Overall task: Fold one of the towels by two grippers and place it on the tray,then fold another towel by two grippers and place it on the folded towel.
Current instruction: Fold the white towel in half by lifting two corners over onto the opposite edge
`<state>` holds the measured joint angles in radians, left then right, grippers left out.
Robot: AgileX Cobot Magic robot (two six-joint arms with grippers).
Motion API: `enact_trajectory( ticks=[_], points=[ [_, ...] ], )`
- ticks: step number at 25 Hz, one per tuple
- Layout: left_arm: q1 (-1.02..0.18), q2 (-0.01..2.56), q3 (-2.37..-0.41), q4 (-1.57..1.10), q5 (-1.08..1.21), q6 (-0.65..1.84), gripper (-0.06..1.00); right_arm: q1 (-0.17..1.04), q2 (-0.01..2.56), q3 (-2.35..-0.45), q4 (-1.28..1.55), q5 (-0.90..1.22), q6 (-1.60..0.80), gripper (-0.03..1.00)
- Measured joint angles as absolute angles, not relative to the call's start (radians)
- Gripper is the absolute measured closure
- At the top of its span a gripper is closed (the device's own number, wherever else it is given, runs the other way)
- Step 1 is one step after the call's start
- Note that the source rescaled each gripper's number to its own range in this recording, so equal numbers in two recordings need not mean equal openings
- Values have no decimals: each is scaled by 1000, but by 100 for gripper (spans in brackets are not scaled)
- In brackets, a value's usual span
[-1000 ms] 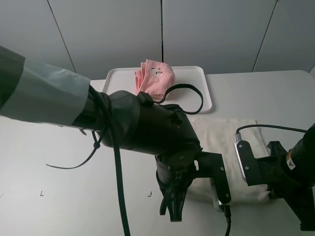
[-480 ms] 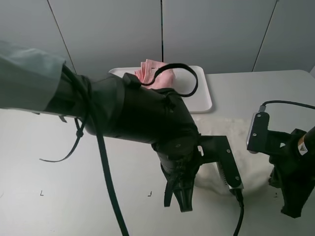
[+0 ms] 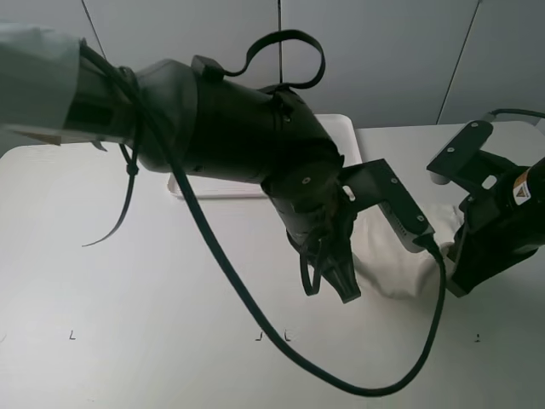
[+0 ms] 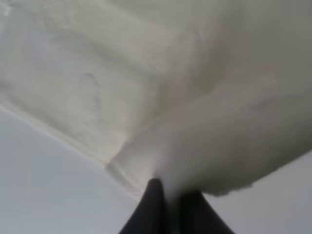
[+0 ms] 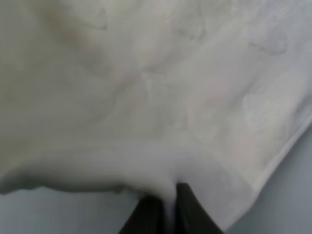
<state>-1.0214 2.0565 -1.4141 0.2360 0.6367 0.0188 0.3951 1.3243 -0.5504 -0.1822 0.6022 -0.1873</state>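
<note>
Exterior high view: my left arm [image 3: 247, 153] reaches across the tray [image 3: 348, 136] and hides most of it, so only its right corner and a strip of its near rim show. I cannot see the pink towel anywhere. If it lies folded on the tray, it is behind my arm, and I cannot confirm that.

The cream towel [image 3: 393, 274] sits on the surface [image 3: 128, 298] on the near side of the tray, off its right corner. It is spread out, its near edge lifted between my two grippers, and touches no part of the tray.

In the left wrist view my left jaws are pinched shut on a hemmed edge of the cream towel [image 4: 195, 97], with the cloth doubling over just beyond them. In the right wrist view my right jaws are likewise closed tight on the edge of the cloth [image 5: 146, 97], which spreads away in wrinkles.

Since both jaws hold the second towel, I judge the pink half of the job is probably done. The cream towel's fold is underway but not complete, because the near edge is held up rather than lying flat in layers. Finishing that fold and setting the towel on the tray, on top of the pink one, is what remains.
</note>
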Motion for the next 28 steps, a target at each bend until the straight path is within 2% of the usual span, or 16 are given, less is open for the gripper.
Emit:
enact_trajectory(
  ticks=[7, 14, 21, 28],
  points=[
    [-951, 2057, -1419, 211, 595, 0, 93, 395, 1324, -552, -358, 529, 169, 97],
    [-928, 2079, -1419, 207, 540, -27, 93, 395, 1389, -552, -507, 512, 388, 97],
    [-928, 2130, -1419, 207, 501, -63, 93, 395, 1441, -552, -783, 464, 737, 97],
    [-902, 2130, -1419, 240, 461, -91, 93, 395, 1475, -552, -919, 403, 863, 97]
  ],
)
